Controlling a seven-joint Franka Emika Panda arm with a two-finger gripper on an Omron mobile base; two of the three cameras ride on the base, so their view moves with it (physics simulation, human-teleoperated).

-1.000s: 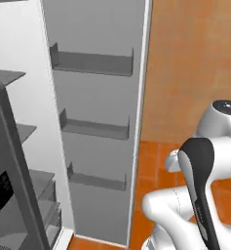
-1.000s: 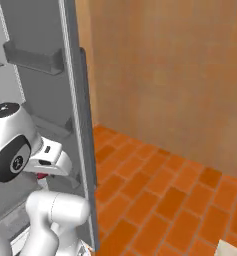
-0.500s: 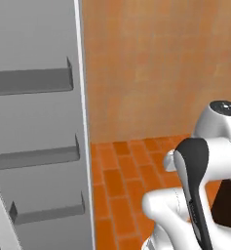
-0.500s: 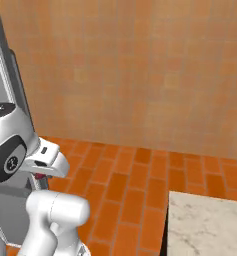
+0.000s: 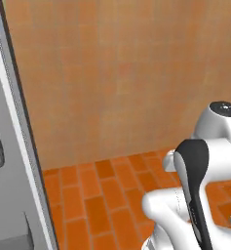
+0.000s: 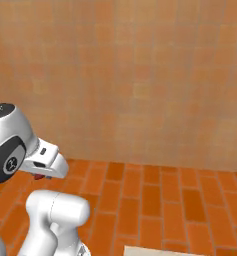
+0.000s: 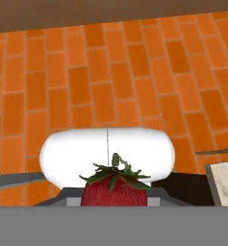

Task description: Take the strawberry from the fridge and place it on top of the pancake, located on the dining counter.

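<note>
The strawberry [image 7: 114,189], bright red with green leaves, sits low in the hand view, pinched between the fingers of my gripper [image 7: 114,198]. In the right base view a sliver of that red strawberry [image 6: 38,176] peeks from under the white hand, where the gripper [image 6: 40,175] hangs over the brick floor. The grey edge of the fridge door [image 5: 12,146] stands at the far left of the left base view. A pale corner of the dining counter [image 7: 224,182] shows at the right of the hand view. The pancake is out of view.
An orange brick floor [image 6: 155,195] and a tan wall [image 6: 140,75] lie ahead. A strip of the beige counter [image 6: 160,250] touches the bottom edge of the right base view. My arm's white links [image 5: 195,195] rise at the lower right of the left base view.
The base has turned right, so the whole scene shifted: the fridge and its door shelves slid off to the left and the brick wall came in. The strawberry stays held.
</note>
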